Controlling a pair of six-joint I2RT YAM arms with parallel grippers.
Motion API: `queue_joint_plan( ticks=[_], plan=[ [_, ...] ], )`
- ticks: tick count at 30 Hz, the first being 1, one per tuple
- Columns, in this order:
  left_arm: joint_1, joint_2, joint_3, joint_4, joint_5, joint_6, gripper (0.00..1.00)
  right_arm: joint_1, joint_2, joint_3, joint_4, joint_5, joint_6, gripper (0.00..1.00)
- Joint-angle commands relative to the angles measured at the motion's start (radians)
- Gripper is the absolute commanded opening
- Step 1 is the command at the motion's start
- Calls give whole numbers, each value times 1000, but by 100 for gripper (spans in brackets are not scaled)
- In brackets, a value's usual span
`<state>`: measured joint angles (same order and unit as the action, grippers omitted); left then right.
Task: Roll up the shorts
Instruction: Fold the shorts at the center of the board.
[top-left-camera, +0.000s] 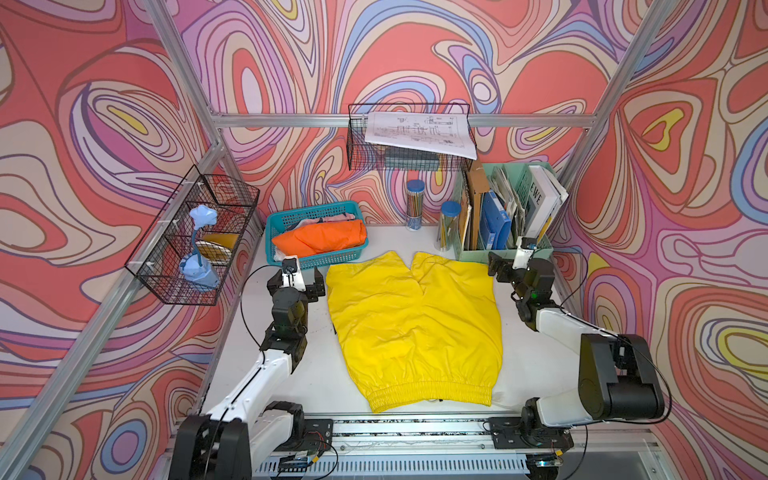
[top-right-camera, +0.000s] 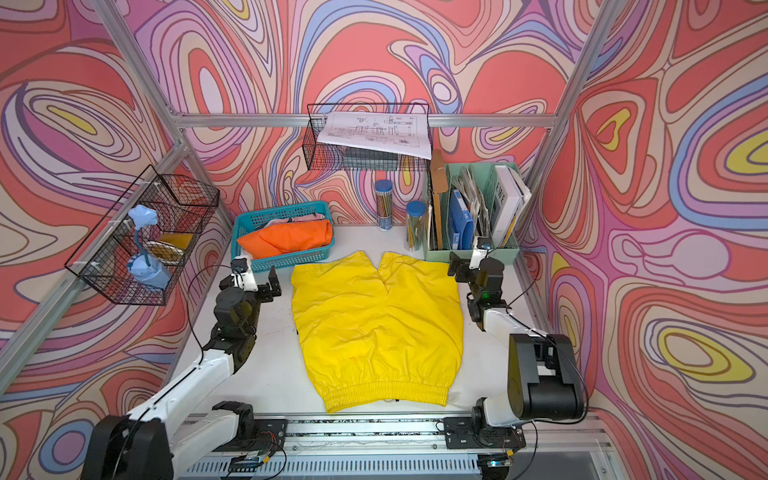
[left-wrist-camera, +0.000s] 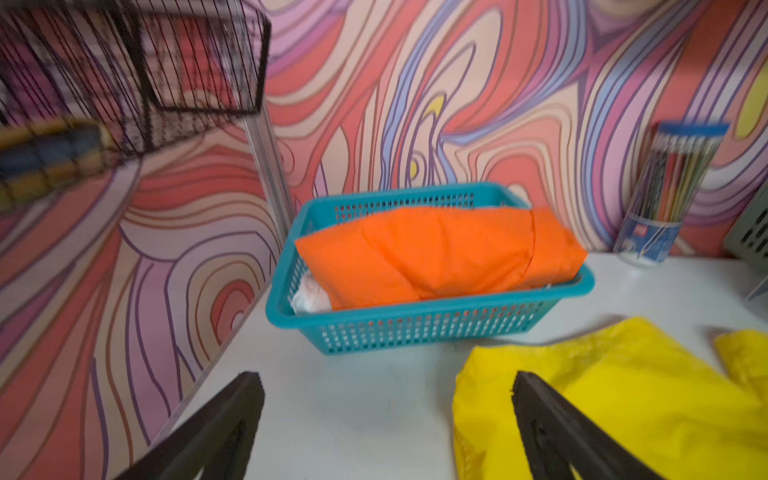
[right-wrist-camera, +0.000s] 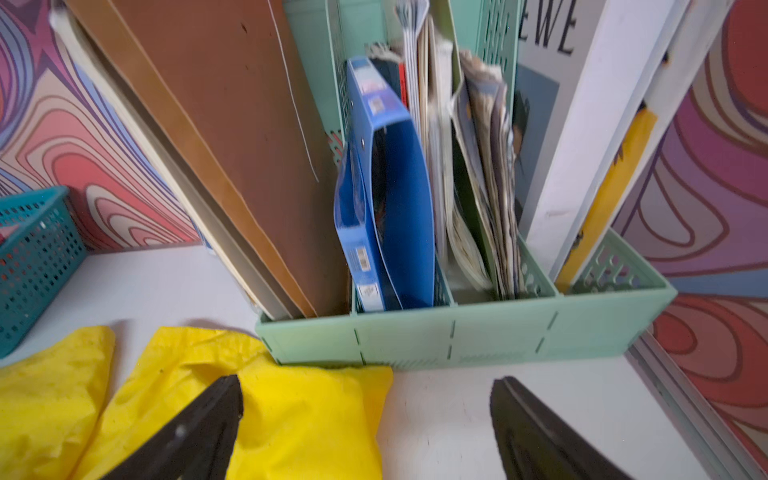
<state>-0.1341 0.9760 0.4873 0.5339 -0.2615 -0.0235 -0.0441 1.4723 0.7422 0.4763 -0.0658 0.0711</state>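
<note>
Left tool (left-wrist-camera: 384, 376) and right tool (right-wrist-camera: 368, 379) are noted spread wide with nothing gripped, each held high near an outer leg corner of the shorts (top-left-camera: 415, 324): one finger is seen over yellow fabric, its mate over bare counter (top-left-camera: 316, 374), and neither touches the cloth. Shorts are laid flat between both tools, waistband toward the arm bases, leg hems toward the teal basket (top-left-camera: 332, 261) and green file rack (right-wrist-camera: 498, 332).

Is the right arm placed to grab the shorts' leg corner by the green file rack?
Not yet: the right hand is open but high above the table, pointing nearly level rather than down at that corner of the shorts, and the file rack stands just behind it, not between.
</note>
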Motion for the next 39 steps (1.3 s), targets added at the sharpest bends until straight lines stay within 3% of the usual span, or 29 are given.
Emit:
queue_joint_plan(
  ticks=[1,4,8,15,21,31,39],
  plan=[
    [-35,-92,113,-195,56,-17,99,3,20,90,-302,-25,11,95],
    [-80,-75,229,-314,219,-27,98,-3,57,188,-460,-56,10,94],
    [-211,-18,322,-424,299,16,99,-30,97,253,-555,-128,33,93],
    [-496,153,441,-560,289,96,99,-44,222,347,-671,-193,35,90],
    [-632,302,492,-541,366,41,99,-55,270,365,-697,-208,46,87],
    [-921,660,616,-583,339,58,99,-66,335,401,-765,-278,47,81],
    [-1029,843,778,-616,339,2,99,-86,364,414,-790,-308,66,78]
  ],
)
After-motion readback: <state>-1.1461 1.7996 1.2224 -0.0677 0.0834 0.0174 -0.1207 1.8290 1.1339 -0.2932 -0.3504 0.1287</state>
